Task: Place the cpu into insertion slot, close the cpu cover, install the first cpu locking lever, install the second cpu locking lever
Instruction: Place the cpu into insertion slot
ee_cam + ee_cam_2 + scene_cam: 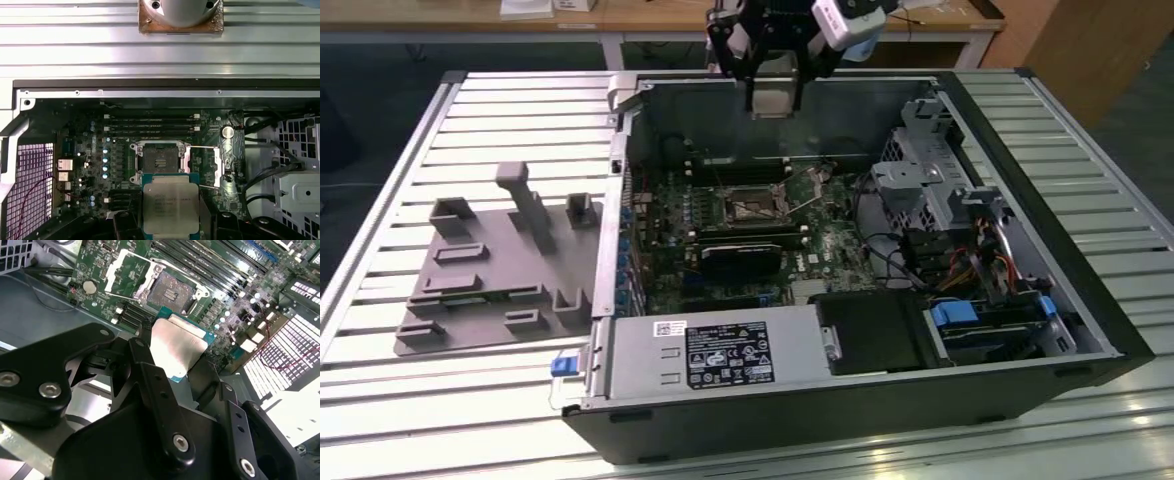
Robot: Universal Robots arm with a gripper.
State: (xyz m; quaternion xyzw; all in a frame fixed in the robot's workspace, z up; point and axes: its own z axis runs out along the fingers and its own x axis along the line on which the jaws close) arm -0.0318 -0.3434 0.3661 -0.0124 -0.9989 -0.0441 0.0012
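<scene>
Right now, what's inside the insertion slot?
No chip: the insertion slot shows its bare dark contact bed, with the cpu cover swung open beside it. The cpu is held in the claw above the board, hiding the board area under it.

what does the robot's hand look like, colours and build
The hand is matte black, built from flat linkage bars with rounded ends, pinned at the joints by silver socket screws. In the exterior view, a white and grey box is mounted beside it at the wrist.
</scene>
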